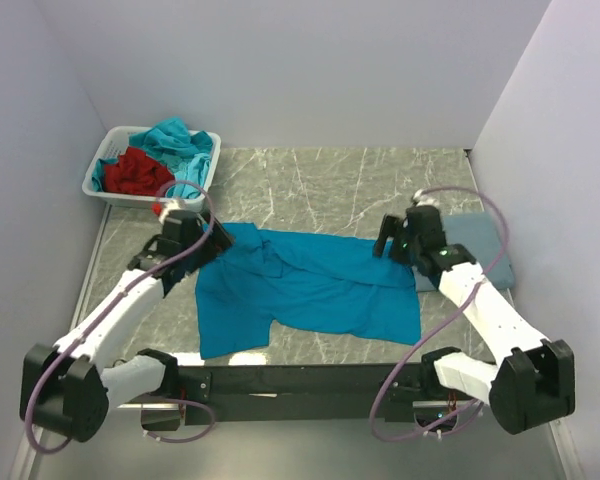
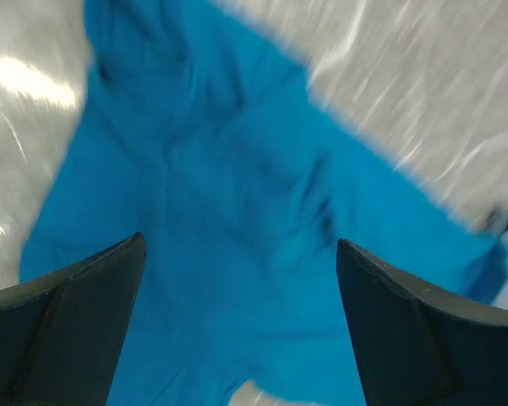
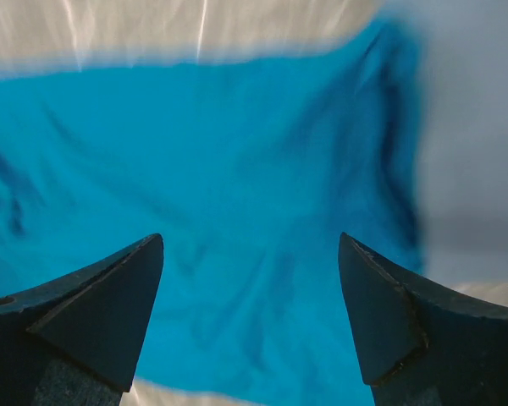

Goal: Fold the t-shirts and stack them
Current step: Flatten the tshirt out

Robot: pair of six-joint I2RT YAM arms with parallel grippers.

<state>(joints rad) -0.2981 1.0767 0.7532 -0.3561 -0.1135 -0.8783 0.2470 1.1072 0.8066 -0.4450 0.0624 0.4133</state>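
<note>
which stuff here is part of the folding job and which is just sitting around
Part of the job:
- teal-blue t-shirt, spread on the table
- slate-blue t-shirt, lying flat at the right
- turquoise t-shirt and red t-shirt, heaped in the basket

Just there:
- white basket
- marble table

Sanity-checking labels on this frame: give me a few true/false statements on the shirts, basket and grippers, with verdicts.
1. The teal-blue t-shirt lies spread on the table between the two arms. True.
2. The left gripper is clamped on that shirt. False: its jaws stand open over the cloth and hold nothing.
3. The white basket at the far left holds red cloth and turquoise cloth. True.
4. The slate-blue shirt is in the basket. False: it lies flat on the table at the right, beside the right arm.
5. The right gripper is open above the teal-blue cloth. True.
</note>
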